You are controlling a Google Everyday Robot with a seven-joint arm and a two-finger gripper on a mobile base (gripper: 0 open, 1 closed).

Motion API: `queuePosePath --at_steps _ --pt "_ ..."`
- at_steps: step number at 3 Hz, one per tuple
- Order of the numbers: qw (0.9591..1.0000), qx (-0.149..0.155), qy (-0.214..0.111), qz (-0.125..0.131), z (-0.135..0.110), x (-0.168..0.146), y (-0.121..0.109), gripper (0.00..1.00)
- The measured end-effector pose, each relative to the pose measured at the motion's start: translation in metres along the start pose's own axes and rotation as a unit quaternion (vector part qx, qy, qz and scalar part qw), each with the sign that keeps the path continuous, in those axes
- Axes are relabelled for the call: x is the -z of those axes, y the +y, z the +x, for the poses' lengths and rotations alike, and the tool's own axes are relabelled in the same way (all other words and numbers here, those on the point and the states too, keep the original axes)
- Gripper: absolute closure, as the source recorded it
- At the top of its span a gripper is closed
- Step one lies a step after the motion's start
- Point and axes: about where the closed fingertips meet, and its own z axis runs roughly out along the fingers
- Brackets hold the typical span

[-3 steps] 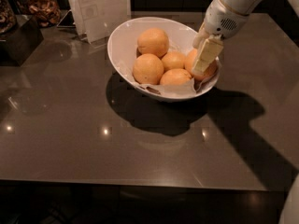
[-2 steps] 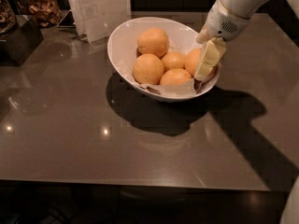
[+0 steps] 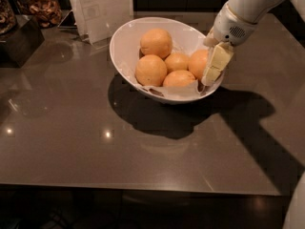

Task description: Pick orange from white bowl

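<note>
The white bowl (image 3: pixel 120 42), lined with white paper, stands on the dark table and holds several pale oranges. The rightmost orange (image 3: pixel 197 63) lies against the bowl's right wall. Others lie at the back (image 3: pixel 156 43), the front left (image 3: pixel 151 69) and the front (image 3: pixel 179 78), with a smaller one (image 3: pixel 177 61) in the middle. My gripper (image 3: pixel 208 75) reaches down into the bowl's right side from the upper right. It sits right against the rightmost orange and hides that orange's right side.
A white paper stand (image 3: pixel 102 8) is just behind the bowl on the left. A jar of dried snacks (image 3: pixel 40 6) and a dark box (image 3: pixel 21 39) sit at the far left. The table's front edge (image 3: pixel 143 189) runs along the bottom.
The gripper has shifted slightly to the right along the bowl's right side. The oranges and the bowl have not visibly moved.
</note>
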Motion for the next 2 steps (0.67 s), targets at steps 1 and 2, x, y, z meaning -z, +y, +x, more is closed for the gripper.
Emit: queuePosePath --at_steps 1,2 --pt "1.0000 0.002 -0.001 -0.007 0.0038 -0.0063 -0.0010 0.08" --pt "0.9999 0.003 -0.001 -0.012 0.0053 -0.0115 -0.0028 0.09"
